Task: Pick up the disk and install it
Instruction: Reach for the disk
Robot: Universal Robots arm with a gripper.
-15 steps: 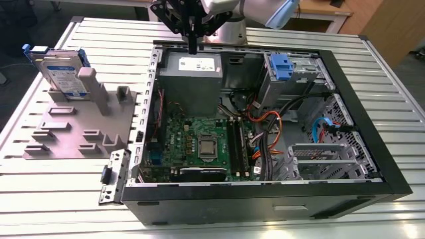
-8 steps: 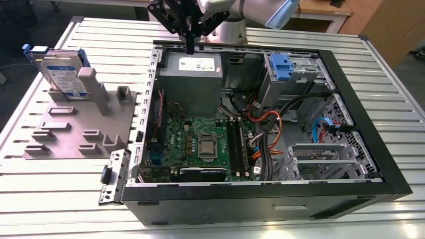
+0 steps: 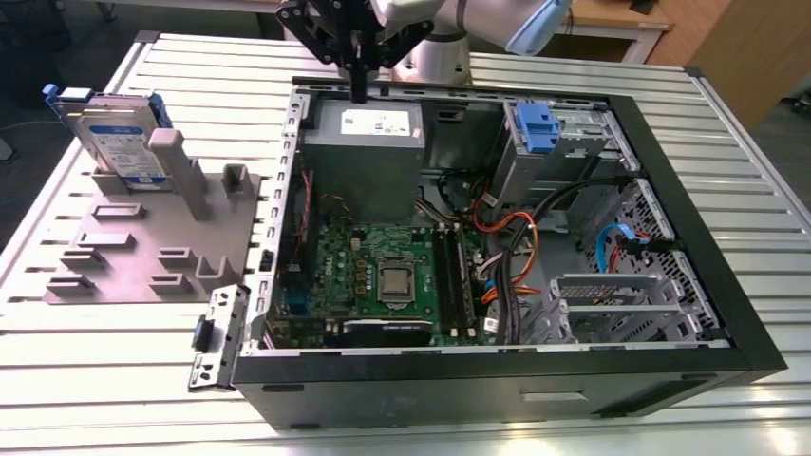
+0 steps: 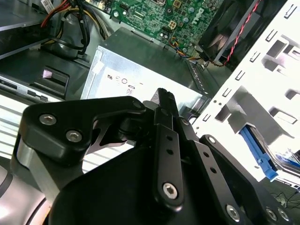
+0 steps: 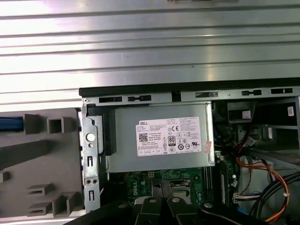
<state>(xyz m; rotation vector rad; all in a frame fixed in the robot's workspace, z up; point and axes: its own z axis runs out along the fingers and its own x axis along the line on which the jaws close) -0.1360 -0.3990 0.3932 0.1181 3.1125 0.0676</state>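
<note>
Hovering above the far rim of the open computer case, your gripper is clenched, fingers pressed together with nothing between them. It hangs just over the grey power supply, whose white sticker you see in both wrist views. You will find the disk well apart from it, on the exterior view's left: it stands upright on edge in the grey fixture on the slatted metal table, outside the case, its blue bracket showing at the top. Nearer in the case lies the green motherboard.
</note>
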